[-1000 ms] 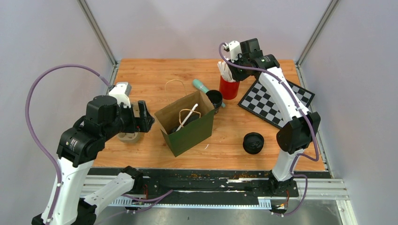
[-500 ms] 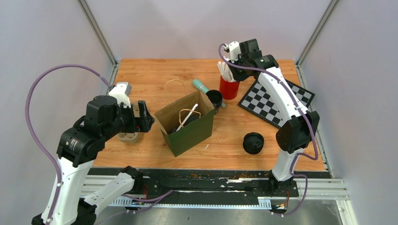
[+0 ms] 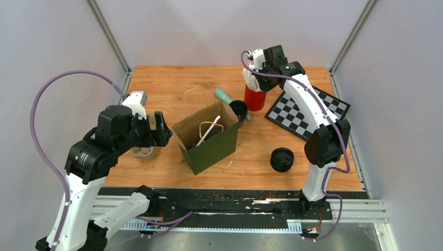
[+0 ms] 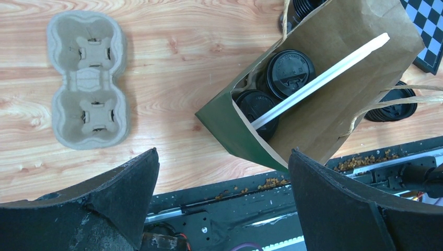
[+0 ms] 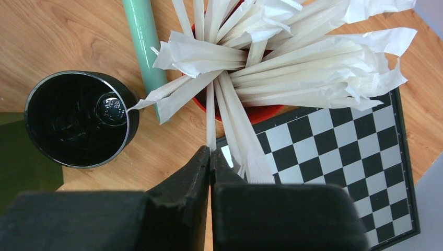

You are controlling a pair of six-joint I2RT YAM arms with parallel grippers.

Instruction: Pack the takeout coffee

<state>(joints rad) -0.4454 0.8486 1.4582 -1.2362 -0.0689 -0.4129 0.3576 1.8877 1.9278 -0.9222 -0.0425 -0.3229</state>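
Observation:
An open green paper bag (image 3: 207, 140) stands mid-table. The left wrist view shows two lidded black coffee cups (image 4: 290, 72) and a wrapped straw (image 4: 324, 77) inside it. A red cup (image 3: 254, 98) full of wrapped straws (image 5: 292, 57) stands at the back. My right gripper (image 5: 210, 151) hangs just above it, shut on one thin wrapped straw (image 5: 210, 115) that still reaches into the red cup. My left gripper (image 4: 223, 152) hovers open and empty left of the bag (image 4: 334, 112), between it and the pulp cup carrier (image 4: 88, 78).
An open black cup (image 5: 78, 119) sits between bag and red cup, with a teal tube (image 5: 142, 36) beside it. A loose black lid (image 3: 282, 159) lies front right. A checkerboard (image 3: 308, 112) lies at the right. The table's near edge runs close below the bag.
My right gripper's jaws have closed onto a wrapped straw, and that wrist has shifted slightly left over the red cup. The left arm has stayed put.

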